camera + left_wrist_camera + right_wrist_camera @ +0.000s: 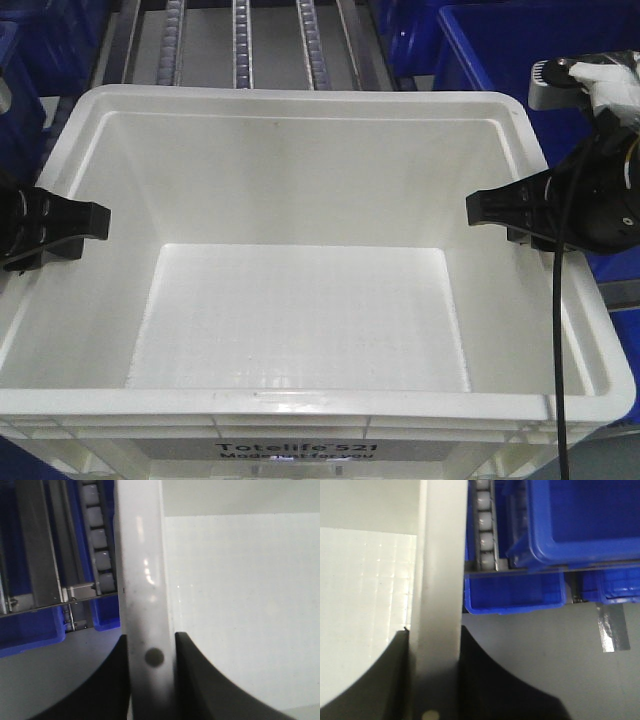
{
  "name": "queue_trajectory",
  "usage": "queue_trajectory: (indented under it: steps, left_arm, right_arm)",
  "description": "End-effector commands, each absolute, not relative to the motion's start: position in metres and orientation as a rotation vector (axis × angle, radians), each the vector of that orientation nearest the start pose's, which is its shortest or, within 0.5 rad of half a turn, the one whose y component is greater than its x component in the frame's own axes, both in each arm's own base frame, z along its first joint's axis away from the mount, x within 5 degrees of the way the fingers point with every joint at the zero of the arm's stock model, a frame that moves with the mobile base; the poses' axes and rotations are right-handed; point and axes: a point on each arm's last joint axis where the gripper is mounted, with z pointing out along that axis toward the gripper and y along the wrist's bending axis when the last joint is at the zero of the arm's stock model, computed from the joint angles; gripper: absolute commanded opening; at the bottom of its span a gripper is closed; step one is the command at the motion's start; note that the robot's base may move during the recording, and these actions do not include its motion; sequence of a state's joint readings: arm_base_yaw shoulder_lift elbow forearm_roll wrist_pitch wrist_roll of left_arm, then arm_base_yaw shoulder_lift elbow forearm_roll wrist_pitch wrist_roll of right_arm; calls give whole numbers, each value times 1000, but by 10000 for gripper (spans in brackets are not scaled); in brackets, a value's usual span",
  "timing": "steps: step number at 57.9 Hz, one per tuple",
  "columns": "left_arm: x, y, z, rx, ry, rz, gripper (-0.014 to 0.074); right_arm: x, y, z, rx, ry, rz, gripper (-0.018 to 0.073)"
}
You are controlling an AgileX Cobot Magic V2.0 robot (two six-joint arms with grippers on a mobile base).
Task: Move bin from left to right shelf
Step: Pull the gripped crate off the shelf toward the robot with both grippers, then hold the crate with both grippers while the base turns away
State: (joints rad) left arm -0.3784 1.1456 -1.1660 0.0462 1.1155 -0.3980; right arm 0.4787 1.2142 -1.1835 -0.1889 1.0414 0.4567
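Bin (pixel 300 170), one only, white and empty, fills the front view from nine to three o'clock, with its printed "Totelife 521" side at six o'clock. At nine o'clock the left gripper (pixel 60 232) sits on the bin's left rim. The left wrist view shows its two dark fingers (pixel 105 680) pressed against either face of that rim, closed on it. Dark blue bins (pixel 520 50), at least two, show at eleven and one o'clock, with three roller tracks (pixel 240 40) between them at twelve. At three o'clock the right gripper (pixel 505 215) clamps the right rim the same way, both fingers (pixel 490 680) flush to it. One black cable (pixel 560 300) hangs toward five o'clock.
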Motion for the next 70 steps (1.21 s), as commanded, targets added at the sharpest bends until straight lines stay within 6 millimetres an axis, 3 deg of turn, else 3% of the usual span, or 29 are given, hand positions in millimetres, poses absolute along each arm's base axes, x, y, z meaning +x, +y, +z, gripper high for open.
queue_trajectory:
  steps: [1, 70]
  left_arm:
    - [196, -82, 394, 13, 2426, -367, -6]
    - [196, -82, 394, 15, 2435, -363, -6]
  right_arm:
    - [218, 94, 388, -106, 2357, 171, -1]
    - [218, 94, 388, -106, 2358, 170, -1]
